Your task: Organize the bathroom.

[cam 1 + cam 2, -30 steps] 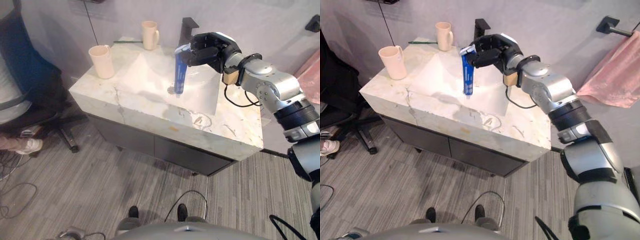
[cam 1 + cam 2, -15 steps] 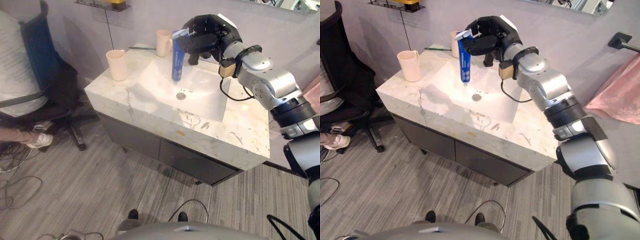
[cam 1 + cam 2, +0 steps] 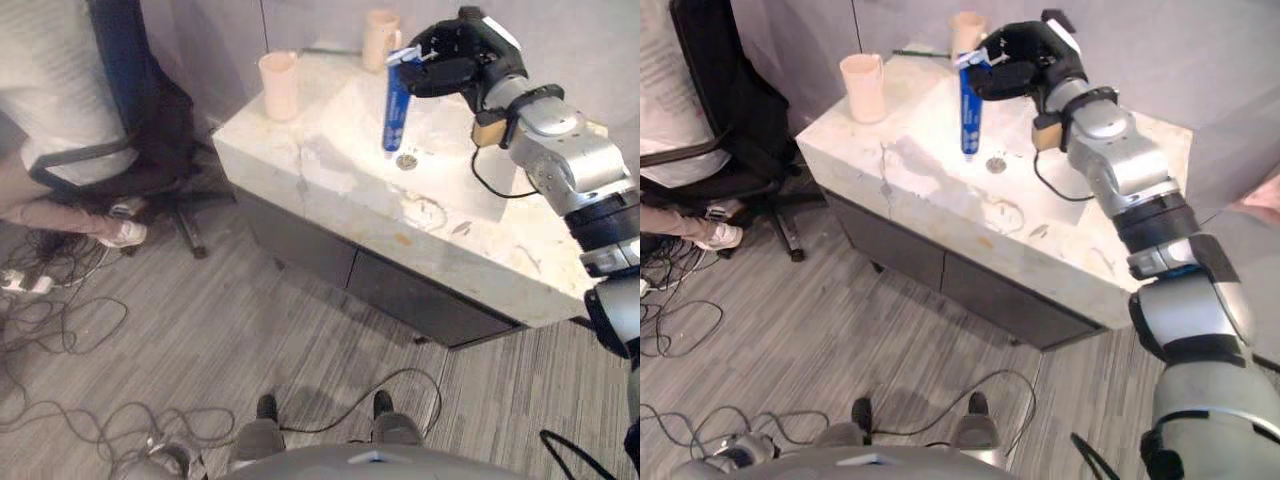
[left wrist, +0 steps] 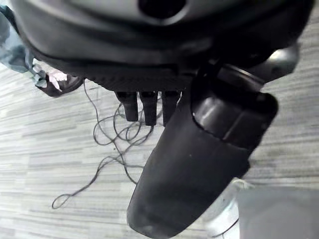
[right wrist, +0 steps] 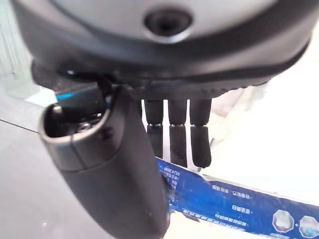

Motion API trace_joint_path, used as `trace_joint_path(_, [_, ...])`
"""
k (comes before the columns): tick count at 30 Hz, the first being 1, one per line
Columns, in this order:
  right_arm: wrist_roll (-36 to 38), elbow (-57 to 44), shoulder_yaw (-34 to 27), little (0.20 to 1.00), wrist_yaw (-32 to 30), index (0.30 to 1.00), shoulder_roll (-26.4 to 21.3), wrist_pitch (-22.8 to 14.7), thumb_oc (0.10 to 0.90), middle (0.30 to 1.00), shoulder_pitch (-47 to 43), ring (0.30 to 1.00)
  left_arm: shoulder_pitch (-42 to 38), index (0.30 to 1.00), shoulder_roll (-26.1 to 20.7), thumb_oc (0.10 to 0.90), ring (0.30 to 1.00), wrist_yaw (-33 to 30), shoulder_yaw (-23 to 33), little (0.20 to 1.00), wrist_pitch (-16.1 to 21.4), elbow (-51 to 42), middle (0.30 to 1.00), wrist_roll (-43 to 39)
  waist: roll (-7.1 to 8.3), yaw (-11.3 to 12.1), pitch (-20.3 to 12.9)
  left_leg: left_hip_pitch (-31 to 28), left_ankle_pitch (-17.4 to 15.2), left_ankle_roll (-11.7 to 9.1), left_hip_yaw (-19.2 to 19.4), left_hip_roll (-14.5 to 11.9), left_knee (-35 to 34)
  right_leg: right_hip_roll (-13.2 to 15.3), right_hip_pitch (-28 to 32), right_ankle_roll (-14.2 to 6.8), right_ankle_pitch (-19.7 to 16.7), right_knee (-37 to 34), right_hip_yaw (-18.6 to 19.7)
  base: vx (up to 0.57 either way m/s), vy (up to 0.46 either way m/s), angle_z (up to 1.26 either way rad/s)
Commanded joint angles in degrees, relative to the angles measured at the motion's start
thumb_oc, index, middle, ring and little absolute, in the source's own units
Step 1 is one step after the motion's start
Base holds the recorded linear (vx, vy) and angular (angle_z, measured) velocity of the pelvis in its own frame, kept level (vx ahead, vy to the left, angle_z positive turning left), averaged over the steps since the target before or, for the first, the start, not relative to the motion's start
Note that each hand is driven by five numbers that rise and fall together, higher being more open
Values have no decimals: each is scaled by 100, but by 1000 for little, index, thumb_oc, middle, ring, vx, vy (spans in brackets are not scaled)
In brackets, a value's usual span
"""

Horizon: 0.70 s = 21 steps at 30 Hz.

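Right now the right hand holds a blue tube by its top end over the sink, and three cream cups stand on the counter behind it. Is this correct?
Not quite: there are two cream cups, not three. The left eye view shows one cup near the counter's left corner and a second cup by the wall. The rest holds: the right hand grips the blue tube by its top end over the sink.
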<state>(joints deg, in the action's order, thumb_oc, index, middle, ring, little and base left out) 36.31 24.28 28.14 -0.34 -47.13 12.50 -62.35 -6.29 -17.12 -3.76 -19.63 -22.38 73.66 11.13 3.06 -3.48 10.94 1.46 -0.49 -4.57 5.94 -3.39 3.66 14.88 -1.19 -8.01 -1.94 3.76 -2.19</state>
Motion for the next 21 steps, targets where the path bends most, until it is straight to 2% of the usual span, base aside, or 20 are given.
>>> trace_joint_path(1, [61, -123, -479, 300, -158, 300, -292, -947, 400, 300, -928, 300, 383, 900, -700, 800, 900, -263, -118, 900, -220, 438, 900, 38, 63, 183, -479, -251, 216, 64, 97, -398, 28, 165, -359, -302, -471, 272, 239, 73, 154, -16])
trace_joint_path(6, [346, 230, -187, 300, -28, 300, -474, -972, 400, 300, -1367, 300, 534, 900, -787, 800, 900, -285, 28, 900, -136, 504, 900, 62, 167, 298, -507, -252, 50, 96, 142, -373, 205, 277, -232, -388, -526, 124, 226, 67, 74, -15])
trace_joint_path(9, [434, 449, -112, 300, 62, 300, -528, -1165, 400, 300, -1390, 300, 598, 900, -722, 800, 900, -334, 92, 900, -86, 543, 900, 73, 225, 375, -507, -182, -48, 136, 46, -286, 345, 326, -154, -413, -593, 25, 276, 64, 83, -14])
trace_joint_path(11, [572, 422, -156, 300, 54, 300, -531, -1299, 400, 300, -1331, 300, 634, 900, -673, 800, 900, -369, 97, 900, -50, 530, 900, 34, 254, 488, -494, -69, -202, 264, -64, -106, 534, 564, -198, -314, -828, 326, 265, 80, 109, -15])
trace_joint_path(12, [584, 338, -204, 300, 36, 300, -539, -1251, 400, 300, -1293, 300, 669, 900, -682, 800, 900, -383, 106, 900, -52, 520, 900, 51, 238, 500, -447, -47, -270, 340, -77, -55, 645, 587, -408, -244, -1077, 921, 322, 85, 64, -34])
trace_joint_path(13, [569, 301, -214, 300, 17, 300, -536, -1216, 400, 300, -1281, 300, 681, 900, -685, 800, 900, -386, 102, 900, -65, 510, 900, 67, 238, 499, -428, -55, -288, 362, -95, -37, 678, 580, -484, -229, -1174, 1062, 347, 99, 43, -42])
trace_joint_path(14, [556, 207, -226, 300, -14, 300, -515, -1126, 400, 300, -1296, 300, 707, 900, -702, 800, 900, -384, 108, 900, -74, 498, 900, 76, 251, 446, -368, -125, -338, 372, -119, -19, 707, 501, -687, -234, -1393, 1202, 447, 194, -18, -32])
trace_joint_path(15, [435, 3, -228, 300, -179, 300, -427, -925, 400, 300, -1313, 300, 734, 900, -702, 800, 900, -322, 112, 900, -85, 493, 900, 221, 330, 286, -263, -349, -472, 349, -11, 25, 726, 106, -1088, -336, -1387, 807, 602, 242, -55, -34])
trace_joint_path(16, [427, -40, -202, 300, -247, 300, -430, -898, 400, 300, -1299, 300, 730, 900, -679, 800, 900, -318, 94, 900, -57, 506, 900, 330, 433, 210, -256, -412, -529, 370, -20, 141, 714, -92, -1191, -417, -1407, 431, 639, 298, -93, -30])
trace_joint_path(17, [454, -87, -131, 300, -436, 300, -458, -889, 400, 300, -1288, 300, 767, 900, -676, 800, 900, -397, 85, 900, 26, 499, 900, 413, 531, 137, -157, -429, -663, 429, -178, 255, 881, -476, -1295, -389, -1369, 333, 719, 192, -111, -28])
trace_joint_path(19, [460, 1, -235, 300, -380, 300, -499, -953, 400, 300, -1211, 300, 745, 900, -681, 800, 900, -537, 38, 900, 138, 535, 900, 388, 598, 154, -186, -297, -800, 495, -160, 286, 1073, -535, -1164, -211, -1077, 238, 553, 95, -137, 14])
trace_joint_path(20, [523, 112, -192, 300, -324, 300, -615, -1019, 400, 300, -1228, 300, 717, 900, -686, 800, 900, -597, 93, 900, 160, 536, 900, 425, 626, 155, -227, -166, -807, 483, -104, 263, 1236, -596, -976, -101, -924, 243, 554, 33, -109, 74])
trace_joint_path(21, [583, 288, -150, 300, -239, 300, -681, -1086, 400, 300, -1309, 300, 685, 900, -677, 800, 900, -535, 68, 900, 287, 539, 900, 483, 608, 108, -242, -64, -801, 447, -142, 223, 1430, -746, -952, 2, -809, 335, 722, 30, -59, 85])
